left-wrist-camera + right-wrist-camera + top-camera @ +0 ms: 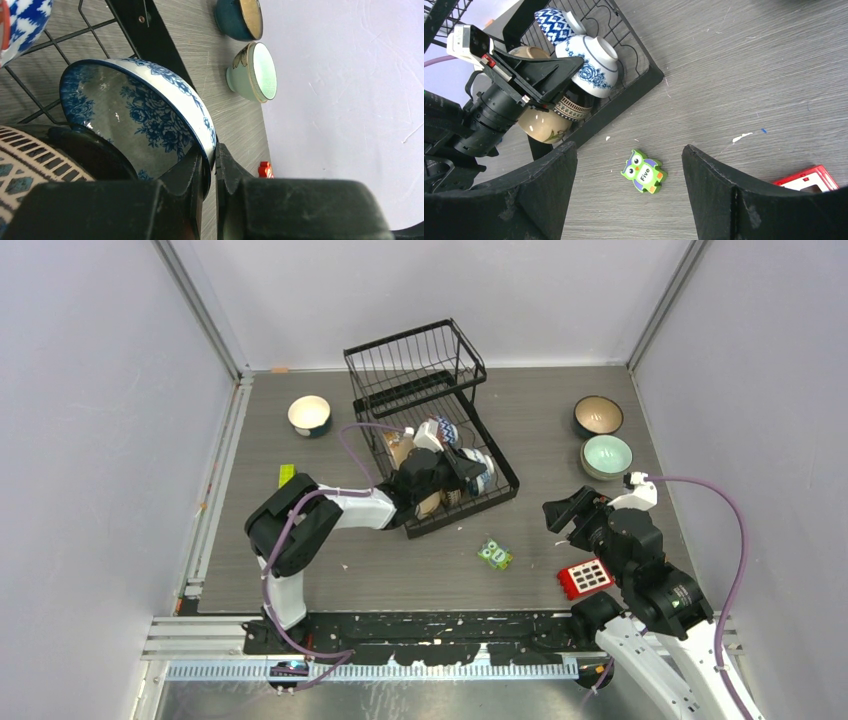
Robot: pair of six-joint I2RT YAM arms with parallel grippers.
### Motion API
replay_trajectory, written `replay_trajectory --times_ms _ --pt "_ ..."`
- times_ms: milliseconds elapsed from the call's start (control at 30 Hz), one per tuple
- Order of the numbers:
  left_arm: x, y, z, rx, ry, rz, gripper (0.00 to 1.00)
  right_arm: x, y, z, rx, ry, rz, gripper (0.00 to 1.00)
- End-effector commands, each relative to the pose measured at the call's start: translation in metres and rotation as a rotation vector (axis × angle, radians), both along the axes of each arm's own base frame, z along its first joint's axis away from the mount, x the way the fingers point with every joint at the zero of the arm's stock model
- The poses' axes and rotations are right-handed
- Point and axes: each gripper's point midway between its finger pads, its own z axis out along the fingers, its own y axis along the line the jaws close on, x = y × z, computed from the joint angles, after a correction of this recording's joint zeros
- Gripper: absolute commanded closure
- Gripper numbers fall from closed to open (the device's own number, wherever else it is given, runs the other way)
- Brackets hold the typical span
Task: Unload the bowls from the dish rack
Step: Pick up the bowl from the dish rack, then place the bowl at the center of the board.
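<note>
- The table (540,540) carries three bowls already out of the rack: a dark one with a pale inside (309,414) at the far left, and a teal bowl (598,415) and a mint bowl (607,455) side by side at the far right.
- The dish rack (412,368) stands mid-table. Its upper basket looks empty, and its lower tray holds the rest.
- The left claw (210,161) reaches into that tray and is pinched on the rim of the flowered blue bowl (150,115), which stands on edge.
- The right claw (629,149) hovers spread wide over bare table, holding nothing.
- Beside the flowered bowl in the tray are a zigzag bowl (555,25), a banded bowl (572,107), a cream bowl (541,126) and perhaps a tan one (526,51), which is half hidden.
- By my count, three bowls are out and about five are left to unload.
- An owl toy (644,172) lies near the rack.
</note>
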Motion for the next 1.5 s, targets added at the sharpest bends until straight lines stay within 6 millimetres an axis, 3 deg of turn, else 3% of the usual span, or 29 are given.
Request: replay_trajectory --times_ms 0,533,867,1033,1233,1367,1467 --pt "0.001 -0.001 0.126 -0.286 -0.264 -0.029 1.00 0.003 0.003 0.014 0.024 -0.054 0.013 0.19" --pt "-0.004 0.000 0.138 -0.313 -0.288 -0.054 1.00 0.002 0.003 0.016 0.026 -0.064 0.014 0.19" --pt "-0.021 -0.004 0.162 -0.334 -0.313 -0.130 1.00 -0.002 -0.005 0.039 -0.007 -0.103 0.007 0.19" --pt "-0.046 -0.011 0.174 -0.256 -0.346 -0.202 1.00 -0.006 -0.012 0.059 -0.053 -0.128 0.013 0.19" --pt "-0.096 -0.013 0.179 -0.083 -0.412 -0.321 1.00 -0.013 -0.013 0.093 -0.072 -0.173 0.050 0.19" --pt "-0.138 0.004 0.177 0.174 -0.501 -0.395 1.00 -0.018 -0.001 0.116 -0.094 -0.172 0.142 0.19" --pt "-0.170 0.031 0.170 0.375 -0.547 -0.464 1.00 -0.018 0.011 0.129 -0.096 -0.146 0.214 0.19"
